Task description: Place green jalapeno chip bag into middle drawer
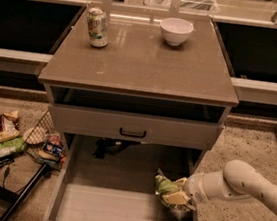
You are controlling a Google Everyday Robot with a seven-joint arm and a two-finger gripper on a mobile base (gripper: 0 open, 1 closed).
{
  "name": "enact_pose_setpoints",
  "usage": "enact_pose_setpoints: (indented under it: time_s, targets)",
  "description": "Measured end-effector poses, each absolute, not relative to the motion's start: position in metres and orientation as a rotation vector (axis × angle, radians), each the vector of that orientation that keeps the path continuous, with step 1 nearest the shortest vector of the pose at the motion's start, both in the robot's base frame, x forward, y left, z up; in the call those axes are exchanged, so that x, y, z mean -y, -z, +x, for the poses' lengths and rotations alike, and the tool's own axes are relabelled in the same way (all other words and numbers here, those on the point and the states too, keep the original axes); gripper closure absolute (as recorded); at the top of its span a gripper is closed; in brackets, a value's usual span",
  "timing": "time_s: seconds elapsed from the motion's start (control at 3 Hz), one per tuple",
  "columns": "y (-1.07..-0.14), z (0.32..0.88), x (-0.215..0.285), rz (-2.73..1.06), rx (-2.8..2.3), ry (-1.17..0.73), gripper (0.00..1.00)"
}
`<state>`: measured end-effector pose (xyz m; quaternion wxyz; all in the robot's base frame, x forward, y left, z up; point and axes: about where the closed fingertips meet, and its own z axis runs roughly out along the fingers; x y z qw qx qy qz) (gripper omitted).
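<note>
The green jalapeno chip bag [166, 186] is crumpled light-green foil, at the end of my white arm. My gripper [180, 197] is opening around it, just inside the right wall of the open middle drawer [60, 186]. The drawer is pulled out at the bottom of the cabinet, and its pale wood-grain floor shows. The bag is low over the drawer's right side, near the floor. I cannot tell whether it touches the floor. My fingers show beside the bag.
A closed drawer front with a black handle [132, 132] sits just above the open drawer. A can [97, 27] and a white bowl [176, 31] stand on the cabinet top [134, 66]. Mixed snack wrappers [8, 143] and a wire rack lie on the floor at left.
</note>
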<state>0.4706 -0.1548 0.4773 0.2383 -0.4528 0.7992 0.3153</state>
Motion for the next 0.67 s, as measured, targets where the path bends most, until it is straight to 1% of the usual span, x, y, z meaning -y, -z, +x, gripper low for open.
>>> enact_pose_setpoints:
  time_s: [0.67]
  targets:
    - [-0.4755, 0.4694, 0.1513, -1.246, -2.188, -0.873, 0.06]
